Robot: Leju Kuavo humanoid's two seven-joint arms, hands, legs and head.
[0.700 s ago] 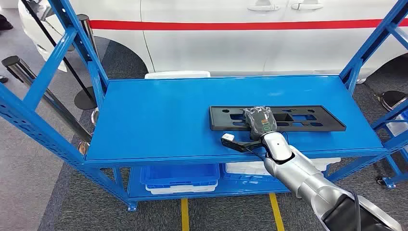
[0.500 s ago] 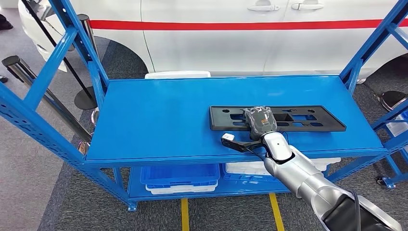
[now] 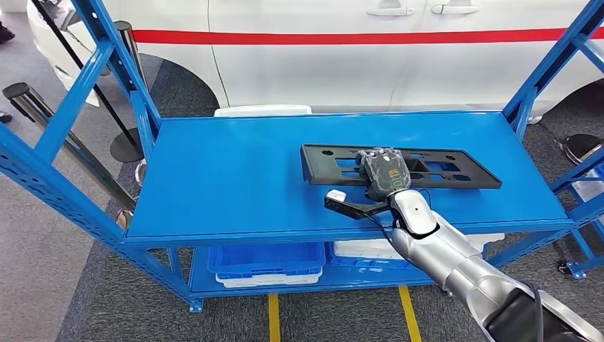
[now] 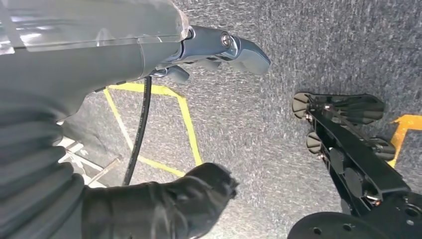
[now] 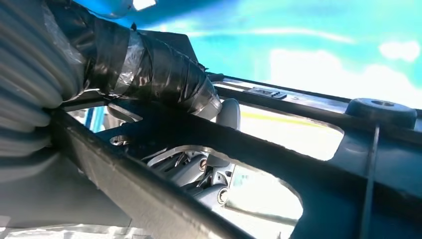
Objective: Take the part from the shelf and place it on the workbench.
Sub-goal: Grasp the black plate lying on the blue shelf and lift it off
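The part is a long black plastic plate with slots (image 3: 456, 165), held just above the top board of the blue shelf (image 3: 235, 178), right of the middle. My right hand (image 3: 384, 173) grips its near edge at mid-length, the back of the hand facing up. In the right wrist view the taped thumb (image 5: 164, 74) lies over the plate's frame (image 5: 348, 164) and grey fingers show through a slot beneath it. My left hand (image 4: 209, 119) hangs over grey carpet, holding nothing, its thumb and dark fingers apart.
A white car with a red stripe (image 3: 356, 50) stands close behind the shelf. Blue uprights (image 3: 114, 64) (image 3: 548, 64) flank the top board. Blue bins (image 3: 267, 260) and white bins (image 3: 363, 249) sit on the lower level. Yellow lines (image 3: 273, 317) mark the floor.
My right hand and the black plate have moved together to the left and a little away from me, and the plate looks raised off the board. The shelf and the rest are unchanged.
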